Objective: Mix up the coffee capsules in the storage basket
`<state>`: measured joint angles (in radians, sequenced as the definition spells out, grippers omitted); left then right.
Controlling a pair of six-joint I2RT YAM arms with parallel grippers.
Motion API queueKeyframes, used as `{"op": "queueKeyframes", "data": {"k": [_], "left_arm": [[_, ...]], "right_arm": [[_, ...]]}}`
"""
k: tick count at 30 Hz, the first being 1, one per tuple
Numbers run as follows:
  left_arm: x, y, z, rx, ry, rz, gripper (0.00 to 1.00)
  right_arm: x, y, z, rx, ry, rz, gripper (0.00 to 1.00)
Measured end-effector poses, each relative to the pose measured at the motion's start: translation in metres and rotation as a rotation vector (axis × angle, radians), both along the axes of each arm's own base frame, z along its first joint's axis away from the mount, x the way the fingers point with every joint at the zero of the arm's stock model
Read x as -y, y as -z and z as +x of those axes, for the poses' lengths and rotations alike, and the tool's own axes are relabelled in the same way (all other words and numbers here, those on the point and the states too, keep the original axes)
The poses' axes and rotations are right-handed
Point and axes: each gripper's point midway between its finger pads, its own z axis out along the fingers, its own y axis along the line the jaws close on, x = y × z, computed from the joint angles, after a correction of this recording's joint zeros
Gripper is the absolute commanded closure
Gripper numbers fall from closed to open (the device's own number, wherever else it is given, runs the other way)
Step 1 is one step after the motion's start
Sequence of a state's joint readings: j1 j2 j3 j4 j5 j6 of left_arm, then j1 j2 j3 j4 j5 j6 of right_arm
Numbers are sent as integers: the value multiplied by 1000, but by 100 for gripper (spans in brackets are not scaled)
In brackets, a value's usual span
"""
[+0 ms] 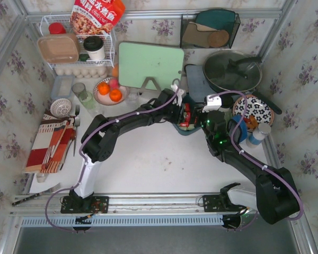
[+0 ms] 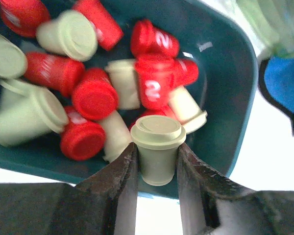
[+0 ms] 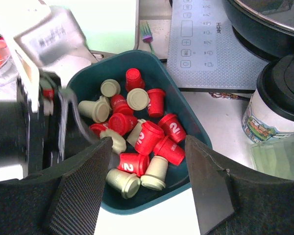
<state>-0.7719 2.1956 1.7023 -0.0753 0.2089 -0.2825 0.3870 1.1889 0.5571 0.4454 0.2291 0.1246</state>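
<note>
Coffee capsules (image 3: 148, 137), small tapered plastic pods in bright red and pale green, lie heaped in the storage basket (image 3: 176, 95), a dark teal shallow plastic tub with rounded corners. In the top view the basket sits on the white tabletop (image 1: 148, 159) a little right of the frame's centre, below a pale green rectangular cutting board (image 1: 151, 63) and left of a round plate with a black-and-white flower pattern (image 1: 254, 108). Both arms meet over it.

The two colours are jumbled together in the tub, pods lying on their sides and at odd angles, touching one another. Several red ones carry a white "2".

The left end effector (image 2: 157, 152) is clenched on a single pale green capsule (image 2: 158, 142), which fills the lower middle of the left wrist view. The pod stands upright, its wide rim uppermost and its tapered body pinched between the two dark fingers. It is above the near edge of the basket, with the pile spread across the upper left of that frame.

The right end effector (image 3: 148, 142) is released, its black fingers spread wide at the bottom of the right wrist view with the basket showing between them. It grips nothing.

Just beyond the basket, in the upper right of that view, lies a grey flat induction cooktop (image 3: 206, 44). A white cup with a black lid (image 3: 279, 107) stands at the right edge.
</note>
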Motion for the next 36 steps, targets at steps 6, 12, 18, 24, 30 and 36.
{"op": "queueKeyframes", "data": {"k": [6, 12, 18, 24, 30, 36], "left_arm": [[1, 5, -28, -10, 28, 33, 42], [-6, -2, -26, 14, 1, 35, 36], [-27, -33, -30, 70, -52, 32, 35], [-71, -71, -4, 197, -244, 90, 34], [-165, -46, 4, 161, -456, 241, 34], [-217, -48, -22, 201, -544, 312, 33]], "right_arm": [[0, -2, 1, 6, 2, 2, 32], [0, -1, 1, 5, 2, 2, 31], [0, -1, 1, 5, 2, 2, 31], [-1, 2, 1, -3, -5, 0, 31], [-12, 9, 2, -25, -63, 0, 31], [-28, 26, 3, -72, -137, 4, 32]]}}
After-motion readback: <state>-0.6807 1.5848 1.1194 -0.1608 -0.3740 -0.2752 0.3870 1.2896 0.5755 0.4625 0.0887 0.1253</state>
